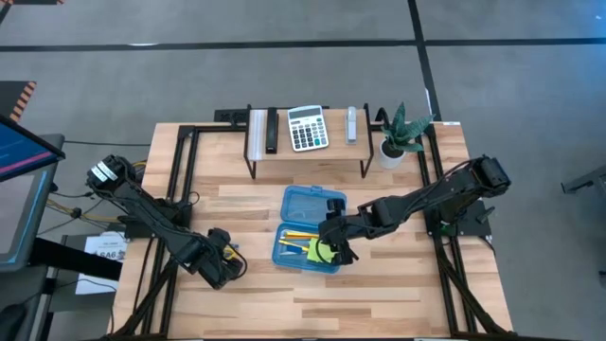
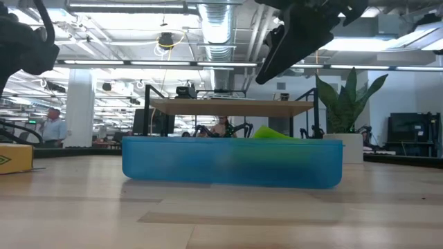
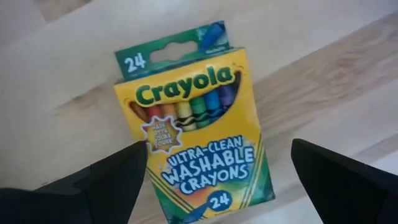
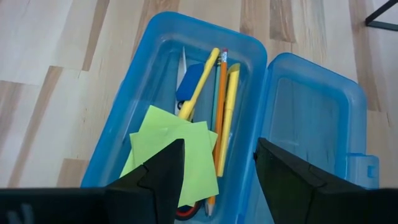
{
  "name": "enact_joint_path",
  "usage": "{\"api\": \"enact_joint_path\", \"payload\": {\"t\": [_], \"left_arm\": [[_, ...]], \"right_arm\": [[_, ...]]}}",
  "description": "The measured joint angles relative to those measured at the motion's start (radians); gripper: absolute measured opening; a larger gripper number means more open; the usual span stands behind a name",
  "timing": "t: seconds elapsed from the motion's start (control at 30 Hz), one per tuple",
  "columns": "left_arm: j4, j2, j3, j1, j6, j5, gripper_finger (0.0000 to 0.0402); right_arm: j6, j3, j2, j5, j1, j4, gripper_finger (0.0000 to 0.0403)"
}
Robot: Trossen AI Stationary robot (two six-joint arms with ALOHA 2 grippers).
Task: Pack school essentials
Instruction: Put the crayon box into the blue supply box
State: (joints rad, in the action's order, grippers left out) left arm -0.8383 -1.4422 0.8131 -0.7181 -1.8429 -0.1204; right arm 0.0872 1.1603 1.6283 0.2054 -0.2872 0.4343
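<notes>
An open blue plastic box (image 1: 301, 248) stands mid-table with its lid (image 1: 313, 204) swung toward the far side. In the right wrist view it holds yellow and orange pencils (image 4: 221, 106), a blue eraser (image 4: 190, 81), a lime-green sticky-note pad (image 4: 177, 155) and a red scissors handle (image 4: 184, 213). The pad leans up over the rim (image 2: 275, 133). My right gripper (image 4: 217, 180) hangs open above the box (image 2: 232, 162), touching nothing. My left gripper (image 3: 217, 183) is open over the yellow-green crayon box (image 3: 196, 121), which lies flat on the table with one finger on either side.
A black-framed rack (image 1: 308, 152) along the far edge carries the white-grey calculator (image 1: 306, 128) and some dark and pale items. The potted plant (image 1: 398, 137) stands at its right end. Bare wood lies near the box. People show in the room behind (image 2: 52, 128).
</notes>
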Motion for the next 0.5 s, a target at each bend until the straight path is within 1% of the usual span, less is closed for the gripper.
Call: {"api": "enact_joint_path", "payload": {"t": [0.27, 0.5], "left_arm": [[-0.041, 0.000, 0.000, 0.000, -0.006, 0.003, 0.0383], [-0.032, 0.000, 0.000, -0.001, -0.007, 0.002, 0.0383]], "right_arm": [[0.002, 0.000, 0.000, 0.000, 0.000, 0.003, 0.0214], [0.002, 0.000, 0.000, 0.000, 0.000, 0.007, 0.0214]]}}
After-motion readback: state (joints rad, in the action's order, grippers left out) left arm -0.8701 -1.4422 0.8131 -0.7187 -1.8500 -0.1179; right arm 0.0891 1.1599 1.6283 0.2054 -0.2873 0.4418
